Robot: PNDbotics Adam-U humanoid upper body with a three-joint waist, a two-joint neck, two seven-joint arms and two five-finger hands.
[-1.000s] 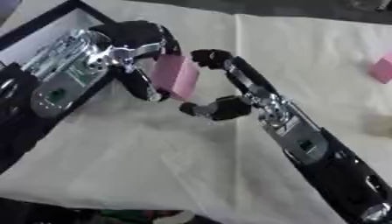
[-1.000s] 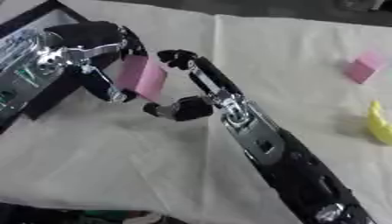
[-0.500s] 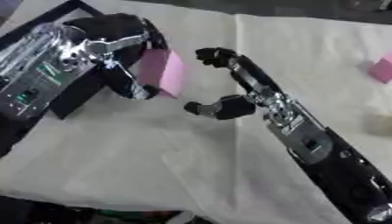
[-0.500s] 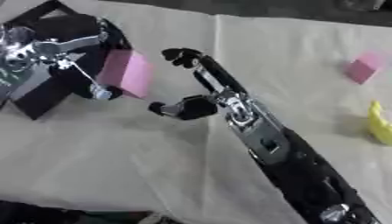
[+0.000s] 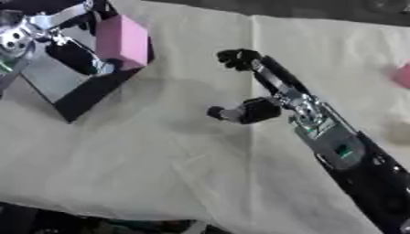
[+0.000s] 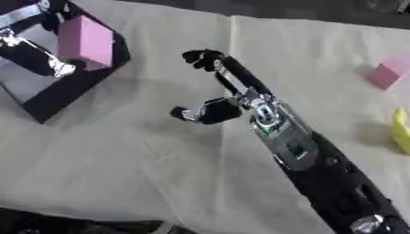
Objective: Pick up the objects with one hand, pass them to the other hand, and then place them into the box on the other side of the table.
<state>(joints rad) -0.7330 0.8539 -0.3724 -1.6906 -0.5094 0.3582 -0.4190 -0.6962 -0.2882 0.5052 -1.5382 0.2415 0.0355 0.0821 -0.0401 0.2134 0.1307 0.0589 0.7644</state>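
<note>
My left hand (image 5: pixel 36 28) is at the upper left, shut on a pink block (image 5: pixel 121 41). It holds the block over the open black box (image 5: pixel 94 89), just inside the box's right corner. Mid-table, my right hand (image 5: pixel 280 91) is open, fingers stretched toward the far side and thumb out to the left, with nothing in it. A wide gap of cloth separates it from the block.
A cream cloth (image 6: pixel 144 160) covers the table. A smaller pink block (image 6: pixel 387 73) and a yellow object (image 6: pixel 400 130) lie at the right edge. The table's near edge runs along the bottom left.
My left hand has carried the pink block up and left, away from my right hand's fingers and over the box. The right hand stayed mid-table, open.
</note>
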